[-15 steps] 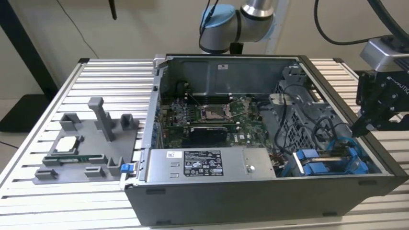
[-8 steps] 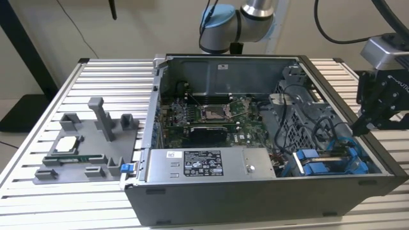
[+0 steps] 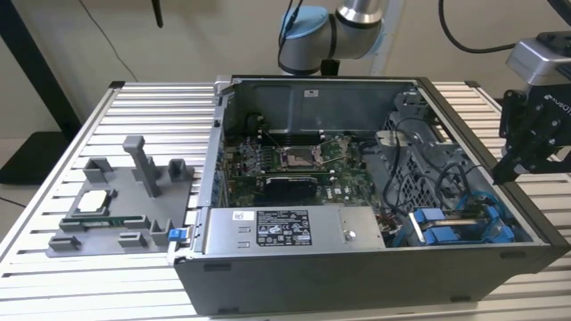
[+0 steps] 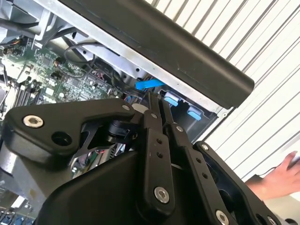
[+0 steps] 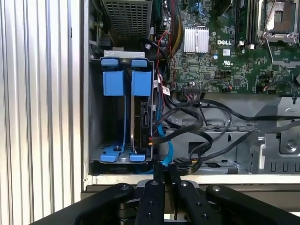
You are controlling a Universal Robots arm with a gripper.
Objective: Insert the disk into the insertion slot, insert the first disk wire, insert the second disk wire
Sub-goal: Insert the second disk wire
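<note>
Tangled cables (image 5: 211, 111) crowd the insertion slot (image 5: 112, 83), the disk (image 5: 142, 112) edgewise along its length; the gripper (image 5: 165, 169) is pinched closed, empty.

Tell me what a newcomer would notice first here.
First, the open computer case in the middle of the slatted table, its green motherboard exposed. Then the bright blue rails of the insertion slot at the case's corner on the exterior view's right, with the black gripper hanging above that side.
</note>
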